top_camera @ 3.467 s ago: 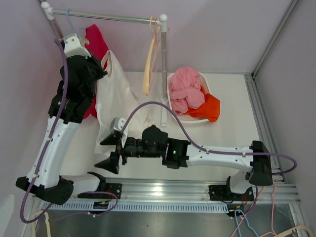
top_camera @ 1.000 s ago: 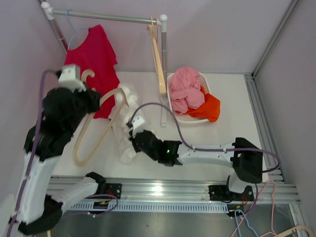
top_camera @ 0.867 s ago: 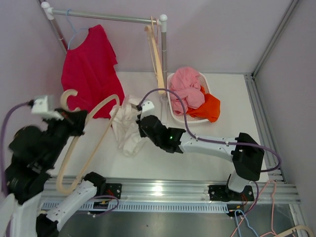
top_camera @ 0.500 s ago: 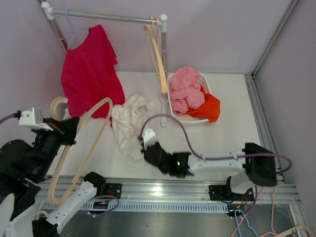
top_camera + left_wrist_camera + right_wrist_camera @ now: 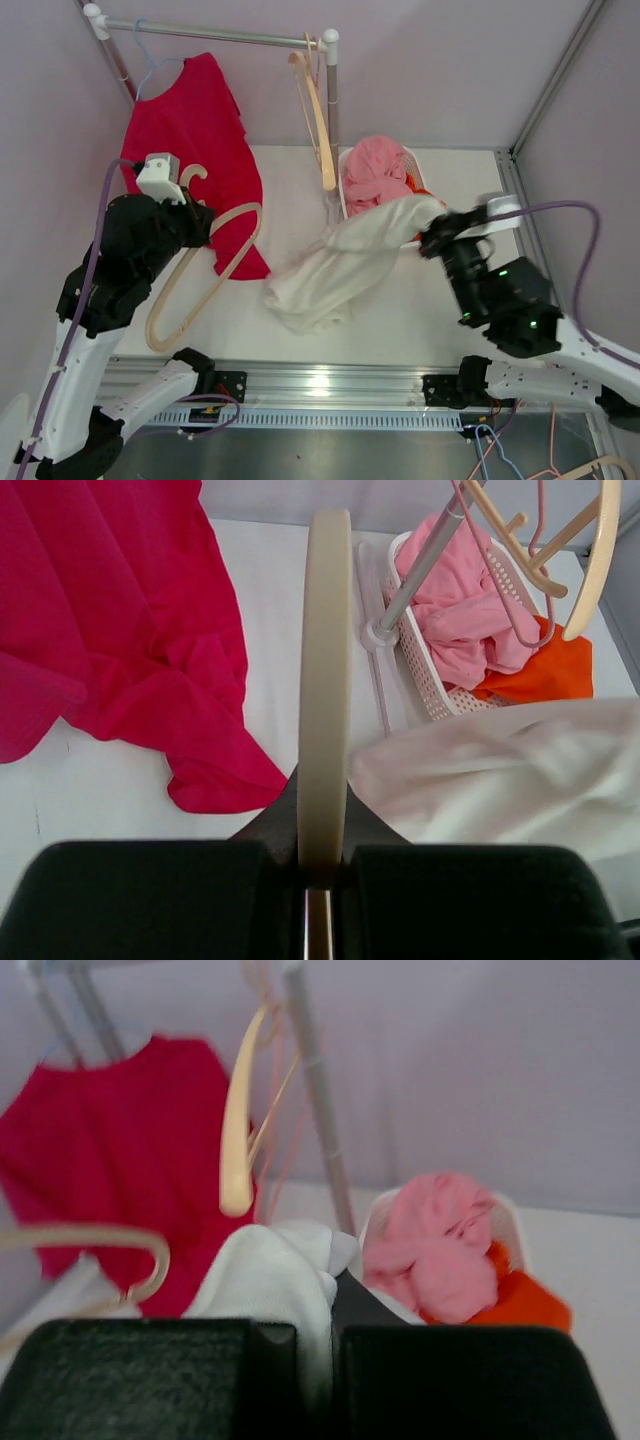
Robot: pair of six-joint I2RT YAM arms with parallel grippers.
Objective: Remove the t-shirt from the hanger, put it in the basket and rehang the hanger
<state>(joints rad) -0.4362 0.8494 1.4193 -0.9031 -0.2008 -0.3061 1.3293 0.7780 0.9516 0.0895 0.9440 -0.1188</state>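
Note:
The white t-shirt (image 5: 335,270) hangs free of the cream hanger (image 5: 195,285), stretched from the table up to my right gripper (image 5: 432,238), which is shut on its upper end beside the basket. In the right wrist view the white cloth (image 5: 265,1280) is pinched in the gripper (image 5: 320,1360). My left gripper (image 5: 205,222) is shut on the bare hanger near its hook, holding it over the left of the table. Seen from the left wrist, the hanger bar (image 5: 325,680) rises from the shut gripper (image 5: 322,865), with the t-shirt (image 5: 500,770) to its right.
A red t-shirt (image 5: 200,130) hangs on a blue hanger from the rail (image 5: 215,35), its hem close to the held hanger. Another cream hanger (image 5: 318,120) dangles by the rack's right post. A white basket (image 5: 345,188) holds pink and orange clothes.
My right arm has swung right and lifted the white t-shirt off the table toward the basket. My left arm has carried the bare hanger inward over the table.

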